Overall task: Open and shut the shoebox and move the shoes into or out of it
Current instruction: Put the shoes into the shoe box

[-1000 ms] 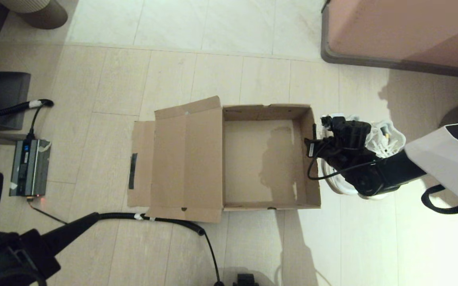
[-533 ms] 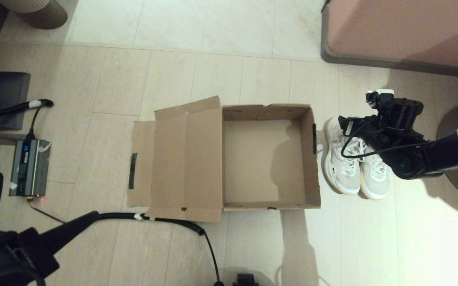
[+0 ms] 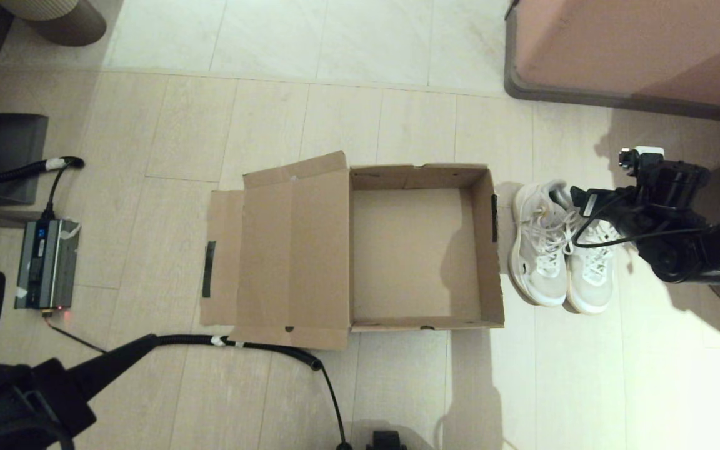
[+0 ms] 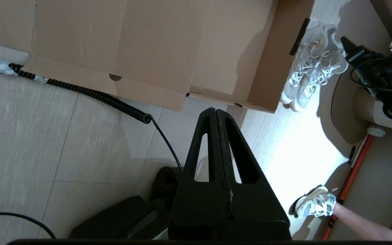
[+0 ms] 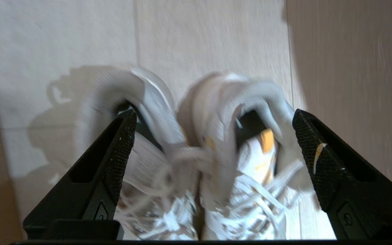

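The shoebox point(image 3: 414, 250) sits open on the floor point(image 3: 347, 125), its lid point(image 3: 272, 250) folded flat to the robot's left; the interior is empty. A strip of black tape point(image 3: 209, 269) marks the lid flap, and a second strip point(image 3: 494, 219) runs down the outer wall nearest the shoes. The shoes point(image 3: 561, 247) stand side by side on the floor just beside that wall — outside the box, toes toward the robot, touching each other. The right claw point(image 5: 213, 143) hangs above the heel end of the pair with its fingers point(image 5: 121, 136) spread wide, one over the left shoe's opening and one by the right shoe's outer side, gripping nothing. The left claw point(image 4: 216, 114) is parked low at the robot's near left, well apart from the box, fingers pressed together and empty. A black coiled cable point(image 3: 260, 347) lies on the floor along the near edge of the lid.
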Tool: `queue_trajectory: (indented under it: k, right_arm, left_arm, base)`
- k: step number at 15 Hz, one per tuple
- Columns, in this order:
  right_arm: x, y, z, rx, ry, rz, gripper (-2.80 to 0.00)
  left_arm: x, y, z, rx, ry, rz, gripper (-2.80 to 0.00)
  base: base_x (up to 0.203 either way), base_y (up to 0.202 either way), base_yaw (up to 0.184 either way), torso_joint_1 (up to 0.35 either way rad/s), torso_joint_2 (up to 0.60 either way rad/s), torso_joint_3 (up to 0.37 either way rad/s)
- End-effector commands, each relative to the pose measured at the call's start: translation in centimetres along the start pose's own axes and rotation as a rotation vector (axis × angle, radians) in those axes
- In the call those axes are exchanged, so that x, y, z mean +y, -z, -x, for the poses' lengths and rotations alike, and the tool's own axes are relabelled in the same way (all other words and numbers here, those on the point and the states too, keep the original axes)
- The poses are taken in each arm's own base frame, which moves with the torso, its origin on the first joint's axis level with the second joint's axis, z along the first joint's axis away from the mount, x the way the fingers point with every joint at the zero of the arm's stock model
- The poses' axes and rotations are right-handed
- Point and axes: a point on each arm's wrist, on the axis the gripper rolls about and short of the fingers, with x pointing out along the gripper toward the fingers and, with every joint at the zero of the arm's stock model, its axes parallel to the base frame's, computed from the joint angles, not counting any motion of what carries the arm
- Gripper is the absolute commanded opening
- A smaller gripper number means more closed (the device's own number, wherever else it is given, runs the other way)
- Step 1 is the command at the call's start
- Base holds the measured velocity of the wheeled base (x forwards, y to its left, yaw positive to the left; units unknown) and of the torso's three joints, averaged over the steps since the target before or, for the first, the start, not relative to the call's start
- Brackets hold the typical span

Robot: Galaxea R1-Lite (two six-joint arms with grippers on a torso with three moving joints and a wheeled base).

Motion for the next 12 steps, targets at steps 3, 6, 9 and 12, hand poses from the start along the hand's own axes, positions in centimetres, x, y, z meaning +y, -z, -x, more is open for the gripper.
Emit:
queue_trajectory:
  k: [3,6,9,12]
  right_arm:
    - [-1.1,3.3,-1.0,0.057,0.019,0.001,0.00]
    - [-1.2,6.1,-2.1,0.026,0.020,0.000,0.00]
    - [-1.1,8.3,-2.9,0.044,0.016,-0.002,0.00]
    - [-1.0,9.6,-3.4,0.019,-0.047,-0.009,0.00]
  left_arm:
    - [0.1,0.1,-0.1,0.006,-0.003,0.006,-2.80]
    - [0.1,0.1,-0.1,0.008,-0.004,0.006,-2.80]
    - [0.2,0.2,-0.1,0.011,-0.006,0.006,-2.80]
    - [0.2,0.3,-0.2,0.016,-0.009,0.007,-2.80]
  base:
    - [0.000,0.000,0.000,0.000,0.00,0.000]
    - [0.000,0.000,0.000,0.000,0.00,0.000]
    - [0.000,0.000,0.000,0.000,0.00,0.000]
    - [0.000,0.000,0.000,0.000,0.00,0.000]
